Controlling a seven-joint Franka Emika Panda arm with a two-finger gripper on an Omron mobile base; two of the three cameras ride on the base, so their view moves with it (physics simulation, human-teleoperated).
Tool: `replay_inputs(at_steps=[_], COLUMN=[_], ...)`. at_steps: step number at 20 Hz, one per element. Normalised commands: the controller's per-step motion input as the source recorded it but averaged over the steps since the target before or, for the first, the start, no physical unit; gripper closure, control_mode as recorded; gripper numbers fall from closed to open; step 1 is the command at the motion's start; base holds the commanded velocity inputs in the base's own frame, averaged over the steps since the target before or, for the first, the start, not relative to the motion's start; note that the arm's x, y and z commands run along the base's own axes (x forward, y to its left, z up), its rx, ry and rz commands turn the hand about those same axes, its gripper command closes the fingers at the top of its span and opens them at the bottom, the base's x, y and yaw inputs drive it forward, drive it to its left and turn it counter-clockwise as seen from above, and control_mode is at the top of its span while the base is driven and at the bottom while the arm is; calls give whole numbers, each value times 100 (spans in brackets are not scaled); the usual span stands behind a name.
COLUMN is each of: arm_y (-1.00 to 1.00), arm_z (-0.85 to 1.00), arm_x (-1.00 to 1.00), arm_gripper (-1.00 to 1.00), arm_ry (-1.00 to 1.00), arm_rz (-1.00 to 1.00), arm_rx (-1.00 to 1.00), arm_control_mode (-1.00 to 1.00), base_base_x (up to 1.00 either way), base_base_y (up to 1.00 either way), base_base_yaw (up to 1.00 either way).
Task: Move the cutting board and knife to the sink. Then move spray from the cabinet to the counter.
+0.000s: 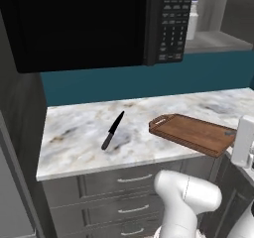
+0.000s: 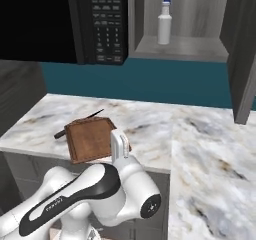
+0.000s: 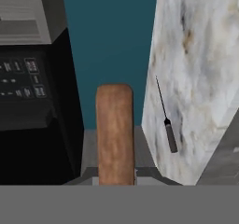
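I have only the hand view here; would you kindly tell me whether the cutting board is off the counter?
Observer: It looks so; the cutting board sits tilted, its near corner past the front edge of the counter.
Operator: Which end is held?
Observer: The gripper has its jaws shut on the short end opposite the handle cut-out.
Operator: And the spray?
Observer: The spray stands upright on the cabinet shelf, right of the microwave.

teal wall, black microwave, grey drawers

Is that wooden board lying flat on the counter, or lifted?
Lifted and tilted: the board hangs above the counter, one end in the hand.
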Motion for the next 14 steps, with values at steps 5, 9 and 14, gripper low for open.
replay_inputs(at_steps=[5,9,14], arm_y=[0,0,0], arm_z=[0,0,0], arm_x=[0,0,0], arm_gripper=[100,100,100], arm_ry=[0,0,0], arm_rz=[0,0,0], arm_rx=[0,0,0], arm_control_mode=[100,100,100], base_base_x=[-43,-24,-12], base_base_y=[-1,5,3], base_base_yaw=[-3,-43,-72])
